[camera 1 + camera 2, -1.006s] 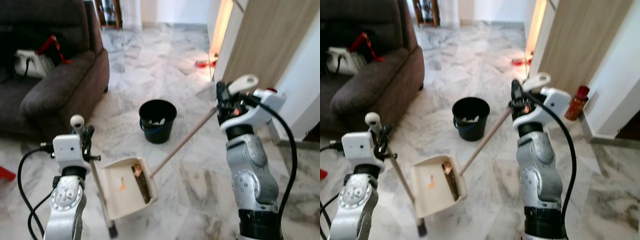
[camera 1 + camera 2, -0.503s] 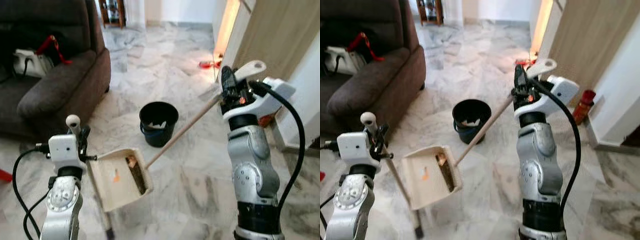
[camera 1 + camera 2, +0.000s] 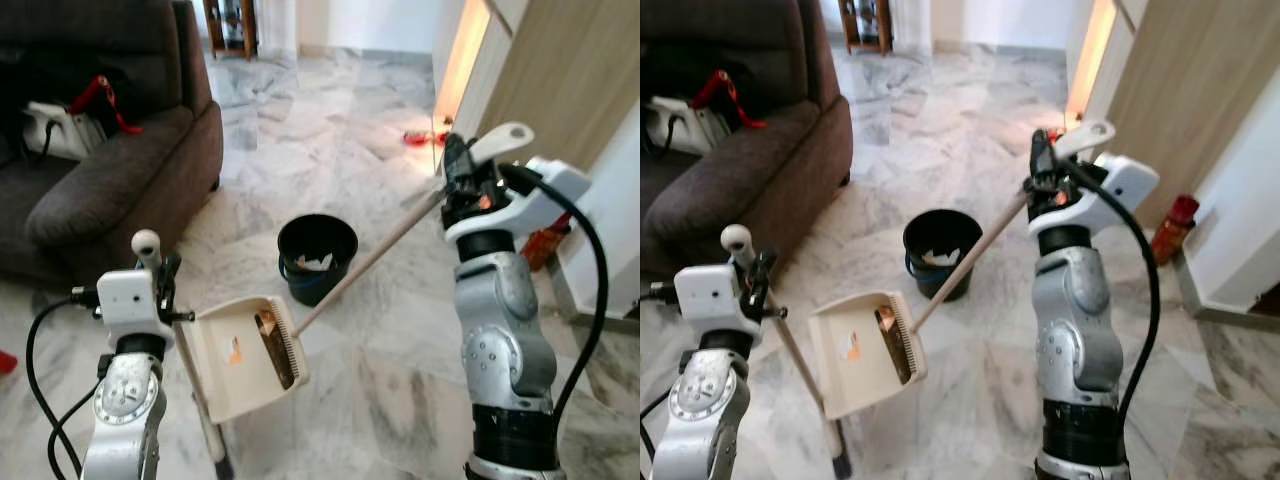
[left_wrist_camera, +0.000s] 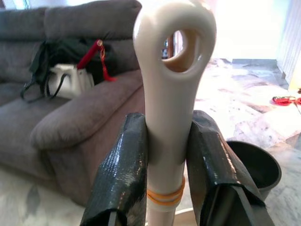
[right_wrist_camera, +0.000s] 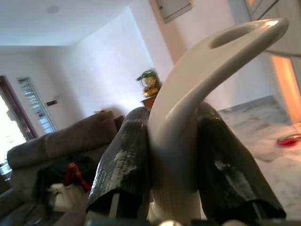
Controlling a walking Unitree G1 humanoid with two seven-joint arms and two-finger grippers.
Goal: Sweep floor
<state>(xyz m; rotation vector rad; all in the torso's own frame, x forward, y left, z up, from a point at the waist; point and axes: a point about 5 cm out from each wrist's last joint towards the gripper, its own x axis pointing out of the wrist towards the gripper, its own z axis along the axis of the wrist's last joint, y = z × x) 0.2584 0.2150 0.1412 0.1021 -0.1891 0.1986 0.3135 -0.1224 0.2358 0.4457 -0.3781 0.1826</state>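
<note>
My left gripper (image 3: 160,275) is shut on the broom handle (image 4: 171,94), holding the broom beside the cream dustpan (image 3: 245,355) over the marble floor. Brown debris and an orange scrap lie in its pan. My right gripper (image 3: 455,180) is shut on the dustpan handle (image 5: 197,108), whose long stick (image 3: 375,255) slopes down to the edge of the pan. A black bin (image 3: 317,255) with some white waste inside stands just beyond the dustpan.
A dark grey sofa (image 3: 110,170) with a white bag and red strap stands to the left. A wooden cabinet (image 3: 555,80) and white wall lie to the right, a red bottle (image 3: 1173,228) at their foot. A red item (image 3: 415,138) lies on the far floor.
The camera has shifted, so the bin sits nearer the dustpan. The dustpan has risen slightly and tilted, with the broom bristles staying beside it. Both grippers keep their grip.
</note>
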